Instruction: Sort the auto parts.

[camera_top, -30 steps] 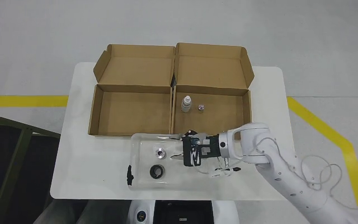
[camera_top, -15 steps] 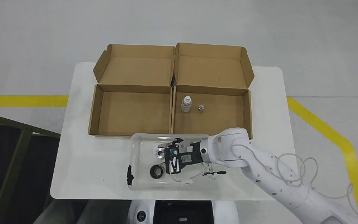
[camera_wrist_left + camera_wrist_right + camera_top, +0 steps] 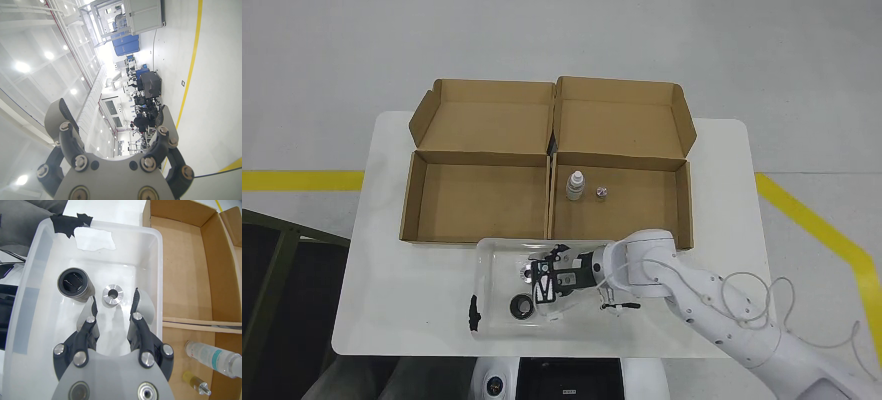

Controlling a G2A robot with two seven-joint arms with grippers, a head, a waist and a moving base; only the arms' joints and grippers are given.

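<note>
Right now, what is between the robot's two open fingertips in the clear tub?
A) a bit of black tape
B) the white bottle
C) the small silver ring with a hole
C: in the right wrist view, the small silver ring sits on the floor of the clear tub, between the tips of the open right gripper. The white bottle lies in the cardboard box.

A silver ring, hole up, stands beside a dark steel bearing in a clear bin. A bottle and small fitting sit in a cardboard box.
</note>
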